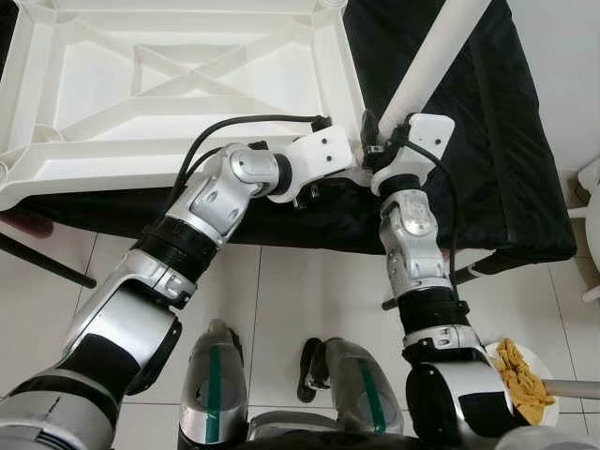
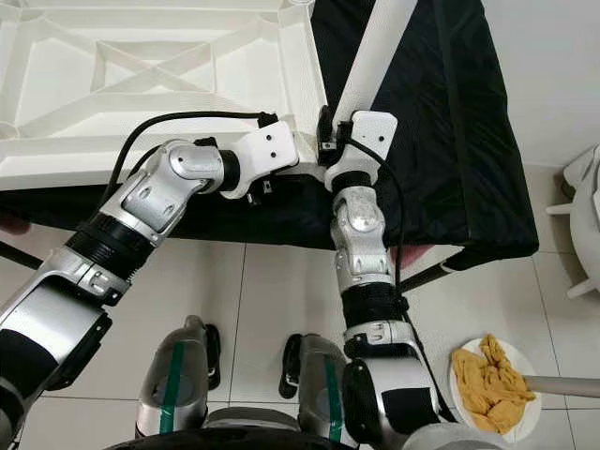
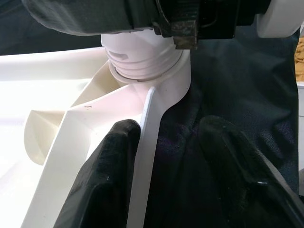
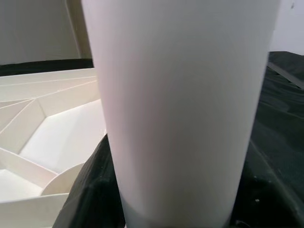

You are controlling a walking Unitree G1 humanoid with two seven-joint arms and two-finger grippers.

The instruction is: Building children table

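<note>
Gripping table leg (image 1: 441,47) (right pincer (image 1: 373,131))

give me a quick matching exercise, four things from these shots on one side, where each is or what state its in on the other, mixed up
Things:
1. tabletop
2. table leg
3. yellow cloth
4. left gripper

Places or states:
A. on a white plate on the floor
B. held in the right gripper, its threaded end at the corner socket
C. upside down on the black cloth, ribs up
D. fingers on either side of the tabletop's rim by the corner

Pairs: 1-C, 2-B, 3-A, 4-D
</note>
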